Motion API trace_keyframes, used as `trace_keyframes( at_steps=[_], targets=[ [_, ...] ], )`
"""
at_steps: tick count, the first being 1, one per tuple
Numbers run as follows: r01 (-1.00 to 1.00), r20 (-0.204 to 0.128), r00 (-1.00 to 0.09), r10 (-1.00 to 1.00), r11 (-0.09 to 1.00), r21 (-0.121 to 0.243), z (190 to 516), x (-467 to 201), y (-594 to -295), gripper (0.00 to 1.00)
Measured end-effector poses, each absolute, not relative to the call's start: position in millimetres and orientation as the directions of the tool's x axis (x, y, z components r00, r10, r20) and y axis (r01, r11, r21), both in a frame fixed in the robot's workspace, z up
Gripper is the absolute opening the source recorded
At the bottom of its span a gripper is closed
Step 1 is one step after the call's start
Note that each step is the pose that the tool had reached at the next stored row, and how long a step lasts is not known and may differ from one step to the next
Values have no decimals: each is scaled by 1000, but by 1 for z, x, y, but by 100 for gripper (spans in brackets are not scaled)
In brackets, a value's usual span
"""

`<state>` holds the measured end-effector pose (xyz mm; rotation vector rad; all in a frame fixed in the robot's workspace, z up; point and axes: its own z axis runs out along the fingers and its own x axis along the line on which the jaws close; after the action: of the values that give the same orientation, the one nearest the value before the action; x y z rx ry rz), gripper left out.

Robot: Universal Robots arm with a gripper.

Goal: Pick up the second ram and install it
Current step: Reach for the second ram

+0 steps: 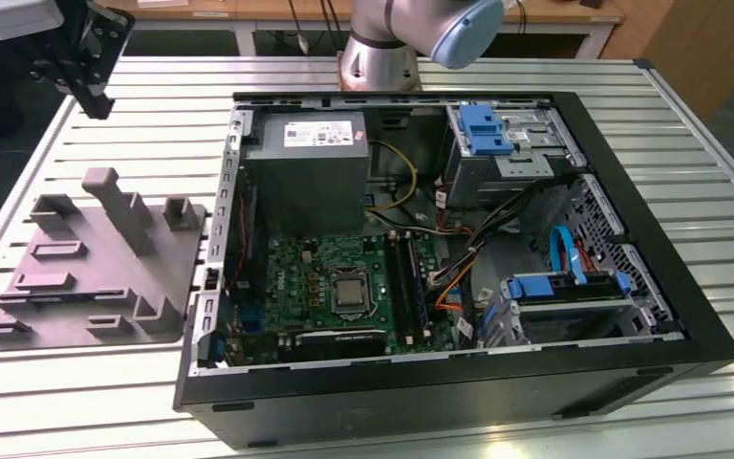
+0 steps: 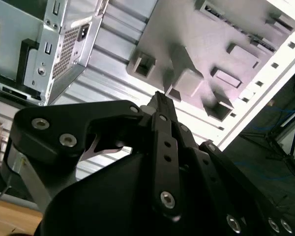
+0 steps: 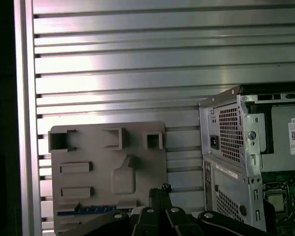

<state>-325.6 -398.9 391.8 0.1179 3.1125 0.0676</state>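
Gripper: the black two-finger gripper (image 1: 96, 103) hangs in the air above the table, at 10 o'clock from the computer case in the exterior view, well apart from the case.
Fingers: in the first wrist view the fingertips (image 3: 156, 192) look clenched together, and nothing is between them.
Second ram: the long, thin, flat dark blue memory stick (image 3: 91, 210) lies in a slot of the tray. It shows as a narrow blue strip along one edge of the tray, and the gripper does not touch it.
Tray: the grey plastic tray with upright posts (image 1: 99, 287) lies flat on the table, at 9 o'clock from the case and just beside its wall.
Table: the silver slatted metal table (image 1: 87, 402) carries both the tray and the case.
Case: the black open computer case (image 1: 469, 402) lies on its side with the inside facing up.
Power supply: the grey metal power supply box (image 1: 306, 172) sits in the 11 o'clock corner of the case.
Board: the green circuit board (image 1: 297, 277) is at 6 o'clock from the power supply, with the square silver processor socket (image 1: 348, 287) on it.
Memory slots: the long black slots (image 1: 405, 277) are at 3 o'clock from the socket; I cannot tell what is seated in them.
Arm base: the silver and blue arm base (image 1: 399, 38) stands at 12 o'clock from the case.
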Motion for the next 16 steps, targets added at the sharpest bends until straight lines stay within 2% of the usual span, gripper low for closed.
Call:
trace_keyframes(
  at_steps=[16],
  targets=[
    [75, -24, -997, 76, 996, 44, 392, -342, -399, 10]
  ],
)
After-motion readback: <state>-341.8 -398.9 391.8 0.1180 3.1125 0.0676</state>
